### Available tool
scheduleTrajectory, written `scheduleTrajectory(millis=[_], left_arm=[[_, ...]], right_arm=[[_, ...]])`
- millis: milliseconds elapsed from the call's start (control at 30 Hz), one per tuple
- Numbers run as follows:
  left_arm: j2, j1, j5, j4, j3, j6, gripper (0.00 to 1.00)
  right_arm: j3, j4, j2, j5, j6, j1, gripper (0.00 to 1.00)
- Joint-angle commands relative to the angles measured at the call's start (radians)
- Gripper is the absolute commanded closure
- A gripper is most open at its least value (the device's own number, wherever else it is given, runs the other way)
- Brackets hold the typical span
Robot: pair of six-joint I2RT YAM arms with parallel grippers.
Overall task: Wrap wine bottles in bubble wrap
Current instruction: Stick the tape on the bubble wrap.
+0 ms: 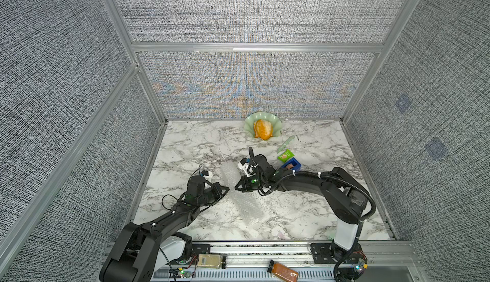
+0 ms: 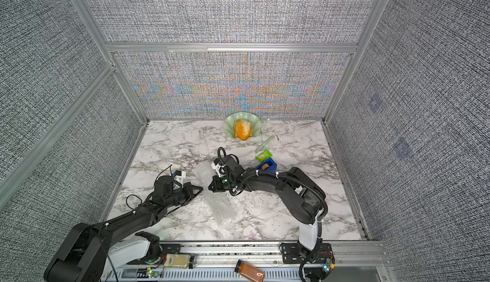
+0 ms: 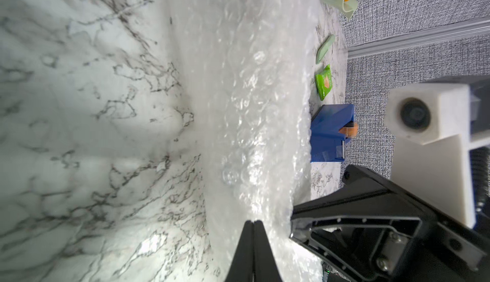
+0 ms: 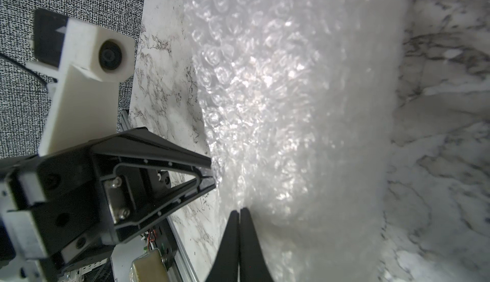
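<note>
The left claw [image 1: 228,188] is lying clenched on nothing, its tip meeting the wrap [image 1: 245,209], seemingly to keep it from unrolling. The wrap is lying rolled up in the middle of the counter [image 1: 185,145]. The bottle is not showing and is probably inside. The right claw [image 1: 236,188], likewise clenched and empty, is bracing the opposite side. Further right, a dispenser [image 1: 291,164] and a packet [image 1: 285,155] are sitting near, blocking nothing.

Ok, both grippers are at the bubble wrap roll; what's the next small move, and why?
Probably lift the right gripper off and open it toward the blue tape dispenser, leaving the left gripper pinning the bubble wrap. It lies rolled, both grippers are shut against its middle, and no tape shows on it.
</note>
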Motion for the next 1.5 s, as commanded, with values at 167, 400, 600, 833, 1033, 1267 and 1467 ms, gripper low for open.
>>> scheduleTrajectory(millis=[167, 400, 600, 833, 1033, 1267, 1467], left_arm=[[-0.018, 0.001, -0.020, -0.026, 0.011, 0.045, 1.00], [-0.040, 0.001, 0.025, 0.051, -0.010, -0.003, 1.00], [-0.189, 0.001, 0.013, -0.011, 0.009, -0.027, 1.00], [-0.265, 0.001, -0.055, 0.127, -0.032, -0.085, 1.00], [-0.183, 0.001, -0.022, 0.157, 0.032, -0.118, 1.00], [-0.060, 0.000, -0.009, 0.230, 0.058, -0.134, 1.00], [-0.063, -0.012, -0.023, 0.159, 0.031, -0.116, 1.00]], right_arm=[[0.000, -0.118, -0.024, 0.051, -0.004, 0.001, 1.00], [-0.012, -0.099, 0.000, 0.046, 0.003, 0.002, 1.00], [-0.009, -0.089, 0.003, 0.045, 0.004, 0.003, 1.00], [-0.011, -0.085, 0.003, 0.046, 0.000, 0.003, 1.00], [-0.022, -0.071, 0.000, 0.045, 0.005, 0.006, 1.00], [-0.026, -0.057, -0.002, 0.043, 0.012, 0.010, 1.00], [-0.030, -0.052, -0.011, 0.051, 0.015, 0.010, 1.00]])
